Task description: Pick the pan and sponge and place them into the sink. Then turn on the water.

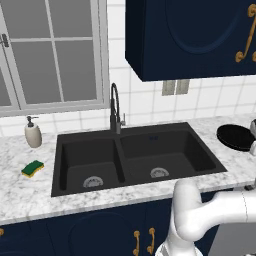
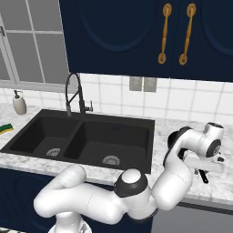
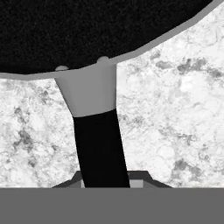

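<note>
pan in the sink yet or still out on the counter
Out. The pan sits on the marble counter right of the sink; both basins hold nothing but their drains.

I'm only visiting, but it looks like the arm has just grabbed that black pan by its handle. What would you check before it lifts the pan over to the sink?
1. Gripper shut on the pan handle: ok, the handle runs straight down between the finger tips in the hand view.
2. Handle centred in the grip: ok, as far as the hand view shows.
3. Pan resting flat on the counter right of the sink: ok.
4. Both basins free to take the pan: ok, just drains inside.
5. Tap clear of the carrying path: cannot tell.
6. Sponge in the sink: not ok, it lies on the counter left of the sink.
</note>
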